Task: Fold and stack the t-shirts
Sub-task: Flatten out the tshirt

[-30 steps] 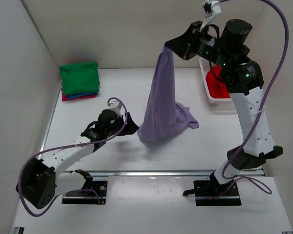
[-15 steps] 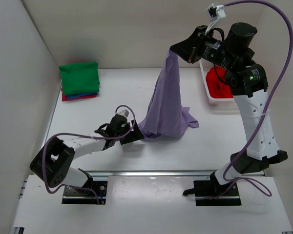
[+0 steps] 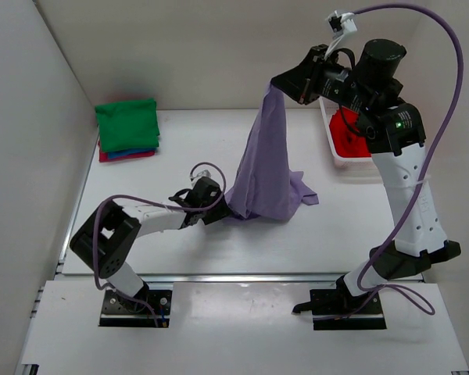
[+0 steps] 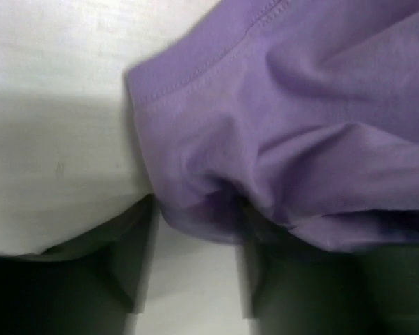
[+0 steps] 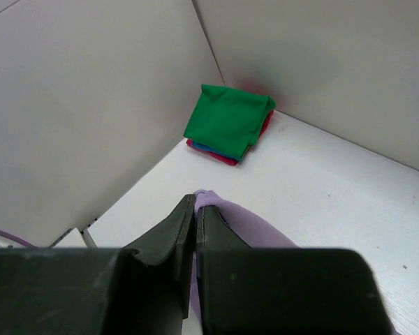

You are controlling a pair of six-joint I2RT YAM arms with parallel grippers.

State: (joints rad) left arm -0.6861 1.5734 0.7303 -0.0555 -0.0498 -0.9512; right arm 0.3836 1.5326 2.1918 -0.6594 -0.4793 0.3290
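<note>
**At the near hem — left tool (image 3: 220,211) arrives**

Jaws spread, it has slid up to the lavender t-shirt's (image 3: 262,168) hem on the bench (image 3: 180,148), not yet pinched. Beyond, right tool (image 3: 281,84) stays clenched on the top end, hanging it high — spreading flat likely follows.

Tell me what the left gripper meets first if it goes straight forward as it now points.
The lavender t-shirt: its bunched lower edge lies at the open fingertips of the left gripper, so contact looks almost immediate.
</note>
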